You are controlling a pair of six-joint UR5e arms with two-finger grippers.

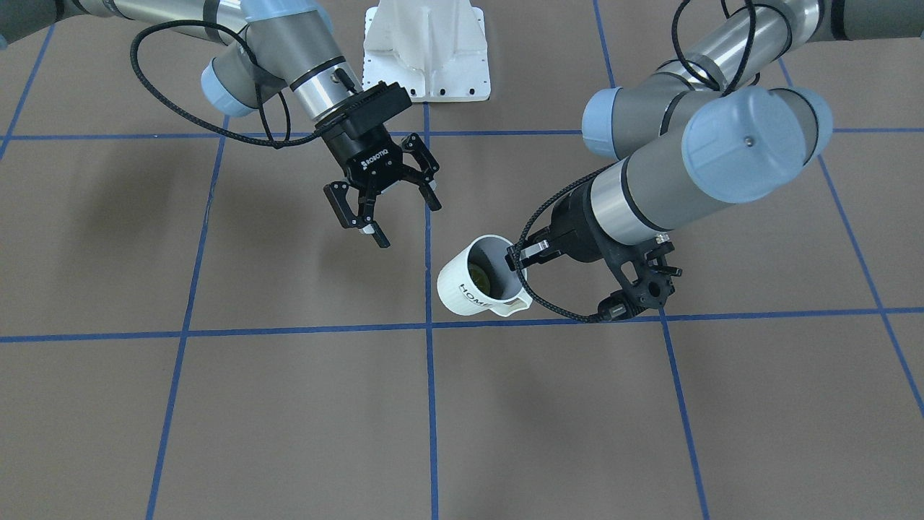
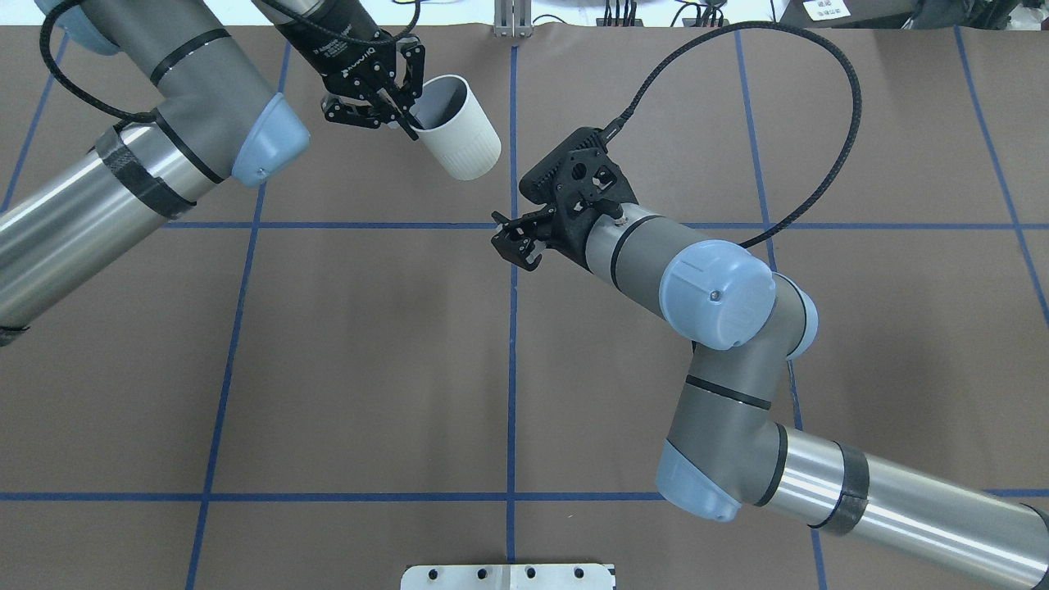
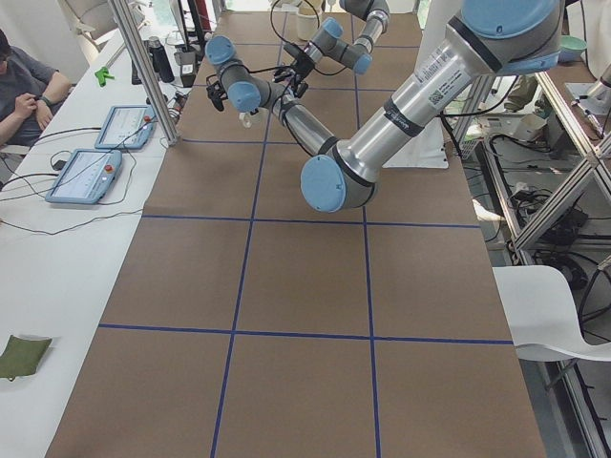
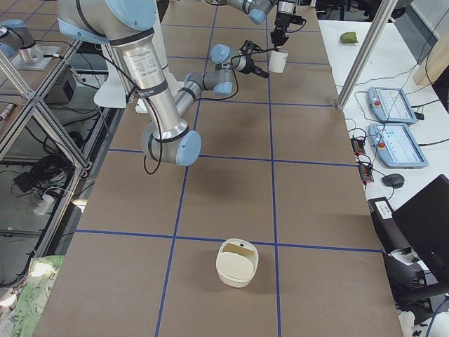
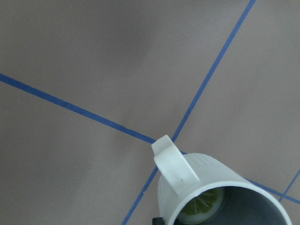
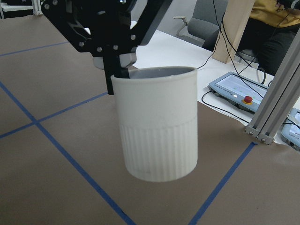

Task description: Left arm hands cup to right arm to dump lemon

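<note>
1. Our left gripper (image 1: 518, 258) is clamped on the rim of the cup (image 1: 469, 289). One finger is inside the mouth and one is against the outer wall, close to the handle (image 5: 174, 165).
2. We see the cup held off the table (image 1: 289, 419) and tilted, its mouth turned up toward the front-facing camera and the black "HOME" lettering on its side.
3. The lemon (image 1: 479, 277) lies inside the cup against the dark grey interior. In our left wrist view it shows just under the rim.
4. Our right gripper (image 1: 408, 222) is spread wide with nothing between its fingers. It is near the cup but apart from it.
5. Our right wrist view faces the cup's ribbed lower wall.
6. The cup hangs near a crossing of the blue tape lines (image 1: 429, 404).
</note>
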